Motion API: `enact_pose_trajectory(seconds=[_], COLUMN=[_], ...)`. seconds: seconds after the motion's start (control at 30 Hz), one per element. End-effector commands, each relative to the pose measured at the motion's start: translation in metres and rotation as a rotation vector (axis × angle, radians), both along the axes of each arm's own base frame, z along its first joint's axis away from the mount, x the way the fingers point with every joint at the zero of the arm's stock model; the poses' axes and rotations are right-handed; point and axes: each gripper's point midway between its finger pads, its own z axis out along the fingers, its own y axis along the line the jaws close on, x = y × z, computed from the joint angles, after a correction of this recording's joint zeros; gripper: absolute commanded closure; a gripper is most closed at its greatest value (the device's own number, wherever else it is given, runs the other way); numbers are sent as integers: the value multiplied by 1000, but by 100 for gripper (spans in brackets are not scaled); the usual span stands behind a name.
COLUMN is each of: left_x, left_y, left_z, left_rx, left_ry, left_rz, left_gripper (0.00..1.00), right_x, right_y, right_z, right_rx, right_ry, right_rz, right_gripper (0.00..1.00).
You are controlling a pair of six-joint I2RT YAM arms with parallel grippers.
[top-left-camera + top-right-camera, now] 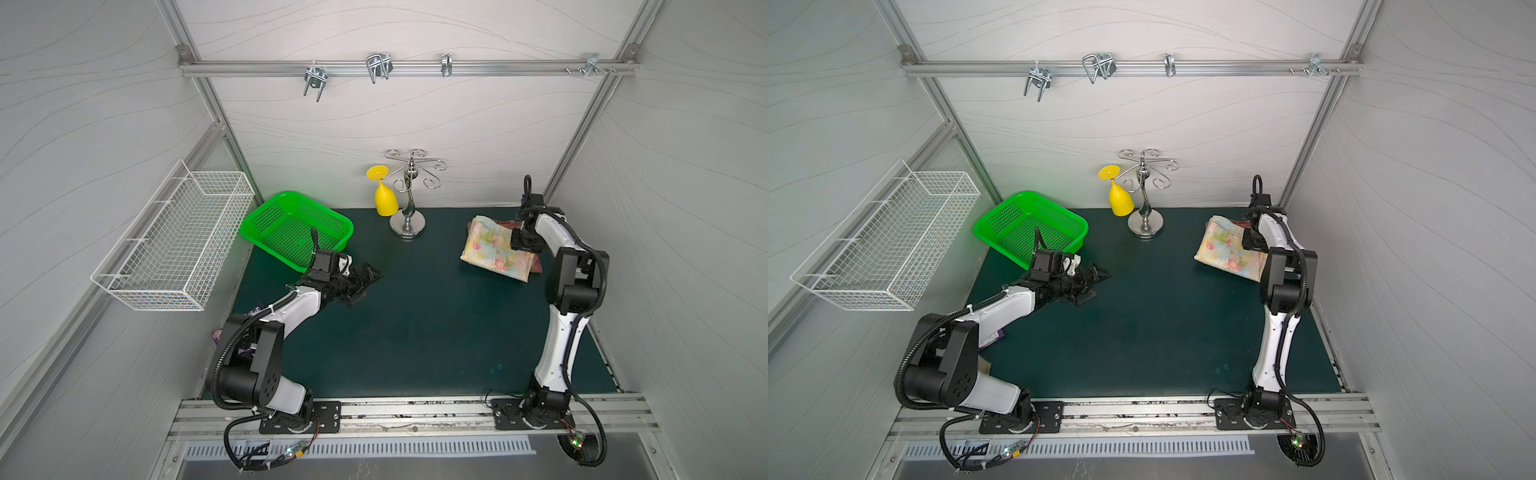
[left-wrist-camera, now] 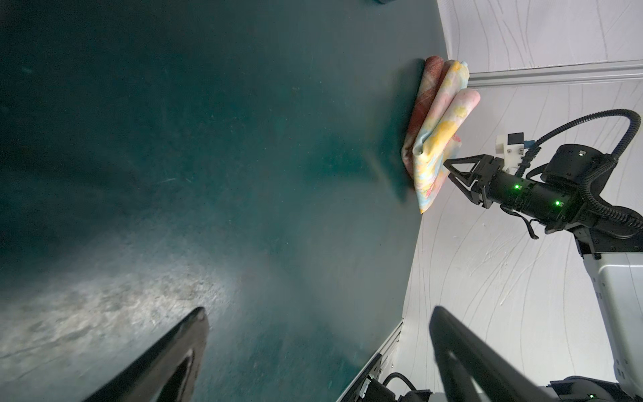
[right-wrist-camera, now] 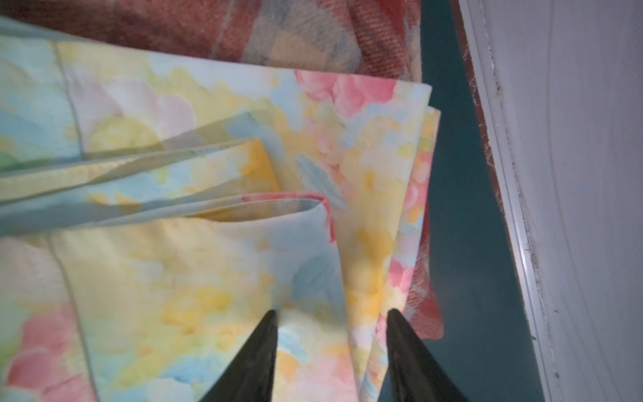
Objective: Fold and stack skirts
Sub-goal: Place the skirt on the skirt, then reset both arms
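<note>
The floral skirt [image 1: 490, 249] [image 1: 1225, 249] lies folded at the back right of the green mat, on top of the red-brown plaid skirt [image 1: 505, 225] [image 3: 278, 31], whose edges show beneath it. My right gripper [image 1: 521, 243] [image 3: 330, 313] points down onto the floral skirt [image 3: 208, 261] near its right edge. It is open, with loose cloth folds between and under the fingertips. In the left wrist view both skirts [image 2: 438, 139] form one stack, with the right gripper [image 2: 449, 170] at it. My left gripper [image 1: 368, 284] [image 2: 318, 311] hangs open and empty over bare mat at mid-left.
A green plastic basket [image 1: 297, 226] sits at the back left. A chrome stand [image 1: 407, 226] with a yellow cup [image 1: 384, 199] hanging on it is at the back centre. A white wire basket [image 1: 178, 245] hangs on the left wall. A purple wrapper [image 1: 998, 334] lies under the left arm.
</note>
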Motion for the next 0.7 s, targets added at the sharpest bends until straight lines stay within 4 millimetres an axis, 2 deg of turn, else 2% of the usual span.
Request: enact_pose_trajectory(seconds=[0.0,0.17,0.33,0.5,0.67], left_x=[12,13,8,0,-4], left_y=[0,2,9,24,39], left_z=[29,47,69,93,98], left_rx=[-9,9,89,274,353], left_ry=[-83,-120,-166,-264,-292], left_rz=[7,9,-4,5,56], left_gripper=[1,1,1,1,1], right_x=[5,8,-3,-28,-58], right_y=[-1,11,35,75,116], right_z=[20,79,132,169,190], right_rx=[10,26,69,165,218], right_ry=[-36,-170,-300,-419,-515], right_rz=[2,14,56,105,191], right_gripper=[38,16,1,1,1])
